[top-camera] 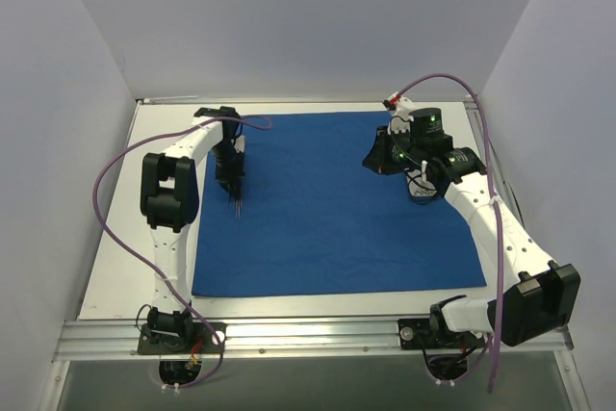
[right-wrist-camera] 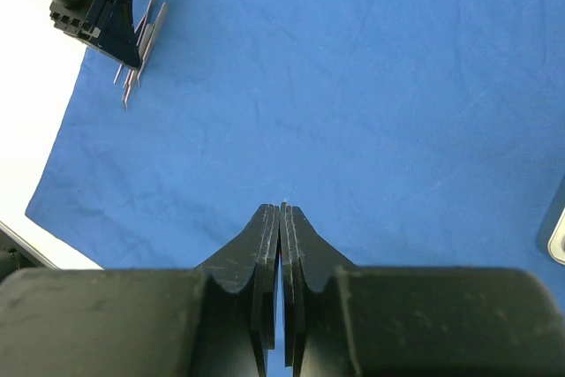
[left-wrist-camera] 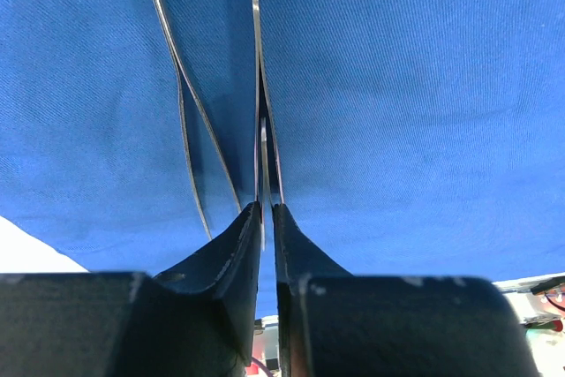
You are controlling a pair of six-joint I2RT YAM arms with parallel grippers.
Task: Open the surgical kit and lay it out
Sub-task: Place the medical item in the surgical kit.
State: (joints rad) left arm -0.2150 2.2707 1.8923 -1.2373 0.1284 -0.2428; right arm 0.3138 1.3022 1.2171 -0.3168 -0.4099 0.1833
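Observation:
The surgical kit's royal-blue cloth (top-camera: 337, 204) lies spread flat as a large sheet on the white table (top-camera: 130, 267). My left gripper (top-camera: 232, 180) hangs over the cloth's left part, shut on thin silver tweezers (left-wrist-camera: 263, 103) that point away from it. A second silver pair (left-wrist-camera: 188, 103) shows just to their left; I cannot tell whether it is held. The left gripper and its silver instruments (right-wrist-camera: 132, 77) also show in the right wrist view. My right gripper (right-wrist-camera: 281, 207) is shut and empty above the cloth's far right part (top-camera: 377, 161). No ring-handled forceps are in view.
White walls close in the table on the left, back and right. A metal rail (top-camera: 308, 334) with both arm bases runs along the near edge. A purple cable (top-camera: 106, 199) loops beside the left arm. Bare table shows left of the cloth (right-wrist-camera: 35, 86).

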